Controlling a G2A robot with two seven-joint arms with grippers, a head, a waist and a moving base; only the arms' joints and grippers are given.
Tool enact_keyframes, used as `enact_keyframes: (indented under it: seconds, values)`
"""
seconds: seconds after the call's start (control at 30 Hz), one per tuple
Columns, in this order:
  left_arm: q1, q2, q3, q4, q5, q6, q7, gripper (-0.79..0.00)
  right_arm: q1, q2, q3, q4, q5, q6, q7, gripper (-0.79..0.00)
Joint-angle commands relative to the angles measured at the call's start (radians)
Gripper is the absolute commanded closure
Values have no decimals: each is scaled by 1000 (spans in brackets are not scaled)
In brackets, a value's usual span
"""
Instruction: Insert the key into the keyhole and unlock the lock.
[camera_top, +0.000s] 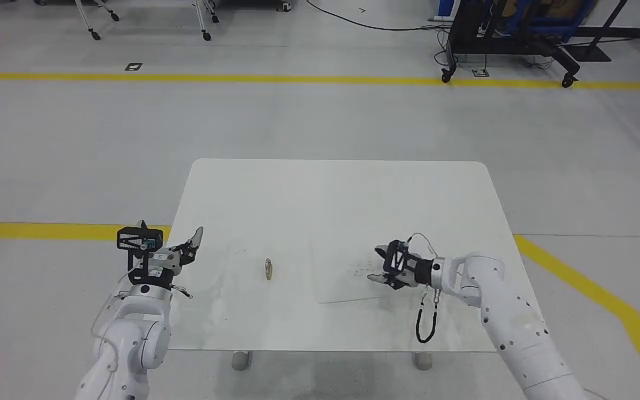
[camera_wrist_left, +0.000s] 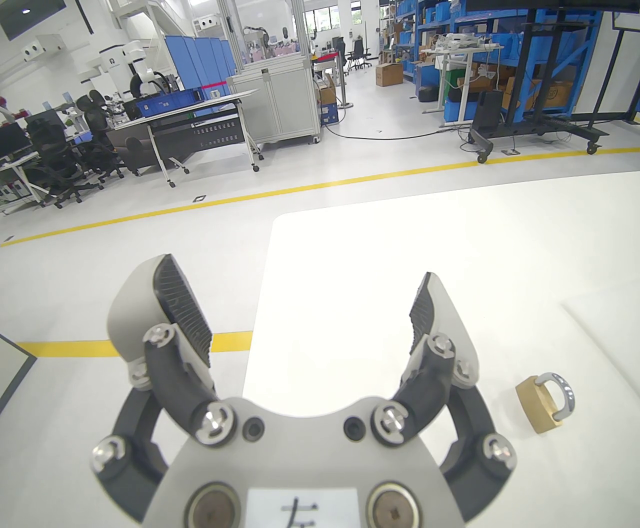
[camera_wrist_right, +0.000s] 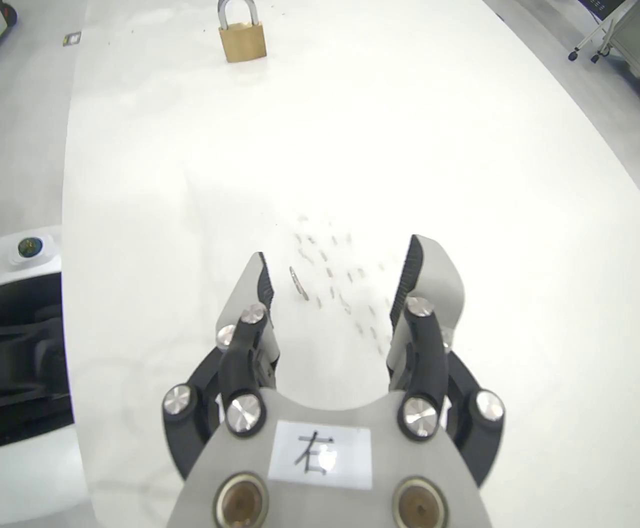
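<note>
A brass padlock (camera_top: 268, 267) with a silver shackle stands upright on the white table (camera_top: 340, 200), between the two arms. My left gripper (camera_top: 190, 266) hovers at the table's left edge, open and empty, with the padlock (camera_wrist_left: 542, 402) a short way off to its side. My right gripper (camera_top: 380, 263) is low over the table's front right area, open. A small silver key (camera_wrist_right: 298, 282) lies on the table between its fingers, close to one pad (camera_wrist_right: 265, 280) and seemingly not gripped. The padlock (camera_wrist_right: 242, 35) is well ahead of this gripper (camera_wrist_right: 337, 255).
Small dark scuff marks (camera_wrist_right: 345, 285) dot the table around the key. A faint rectangular outline (camera_top: 335, 275) shows on the tabletop. A black cable loop (camera_top: 428, 325) hangs from the right arm near the table's front edge. Bare floor surrounds the table.
</note>
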Motion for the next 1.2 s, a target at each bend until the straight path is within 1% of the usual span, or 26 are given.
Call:
enact_keyframes:
  seconds: [0.0,0.07,0.1,0.17,0.2,0.23,0.27,0.3,0.43,0.77,0.87,1.17]
  values:
    - [0,0,0,0,0,0,0,-785,5,3,-9,1,-30,-4,2,-459]
    - [0,0,0,0,0,0,0,-785,12,4,-23,0,-49,-6,10,-449]
    - [0,0,0,0,0,0,0,-785,16,4,-31,0,-59,-8,19,-360]
    - [0,0,0,0,0,0,0,-785,25,4,-46,2,-74,-14,37,-296]
    - [0,0,0,0,0,0,0,-785,28,4,-51,3,-78,-7,47,-249]
    - [0,0,0,0,0,0,0,-785,31,3,-57,3,-77,-4,54,-148]
    - [0,0,0,0,0,0,0,-785,34,3,-62,4,-75,-3,58,-86]
    - [0,0,0,0,0,0,0,-785,37,3,-67,4,-75,-1,65,0]
    - [0,0,0,0,0,0,0,-785,45,2,-77,8,-60,12,75,0]
    - [0,0,0,0,0,0,0,-785,89,-1,-80,77,-19,106,111,0]
    - [0,0,0,0,0,0,0,-785,100,-2,-82,80,-3,124,106,0]
    - [0,0,0,0,0,0,0,-785,99,3,-72,73,26,131,59,0]
